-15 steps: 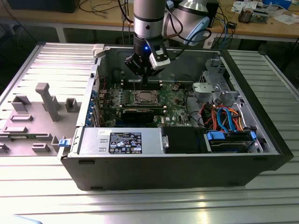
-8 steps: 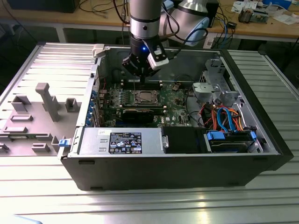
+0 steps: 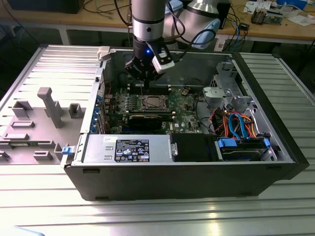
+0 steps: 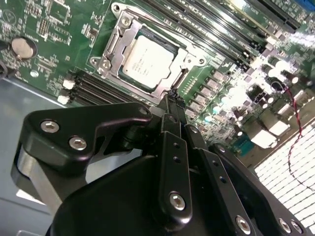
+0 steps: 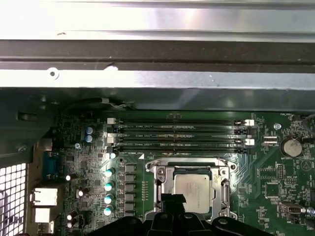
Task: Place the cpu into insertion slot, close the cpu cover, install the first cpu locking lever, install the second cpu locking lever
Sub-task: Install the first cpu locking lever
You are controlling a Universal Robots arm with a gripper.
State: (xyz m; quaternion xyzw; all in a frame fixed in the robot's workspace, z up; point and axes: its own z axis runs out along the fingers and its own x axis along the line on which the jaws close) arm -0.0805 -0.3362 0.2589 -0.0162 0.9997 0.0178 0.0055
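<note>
The cpu (image 4: 147,61) (image 5: 193,191), a silvery square chip, lies flat in the insertion slot (image 3: 150,103) of the green motherboard. The cpu cover (image 4: 114,43) (image 5: 160,185), a dull-metal frame, lies down around the chip, whose top shows through its window. My black gripper (image 4: 173,96) (image 5: 172,198) (image 3: 142,82) hangs just above the socket's edge, on the side nearest the memory slots. Its fingers are shut, tips together, with nothing visibly held.
Long black memory slots (image 5: 179,133) run beside the socket, below the case's metal wall (image 5: 157,78). A power supply (image 3: 128,150) and a drive cage with coloured cables (image 3: 236,123) fill the case's near and right sides. Grey fixtures (image 3: 49,105) stand on the exterior view's left.
</note>
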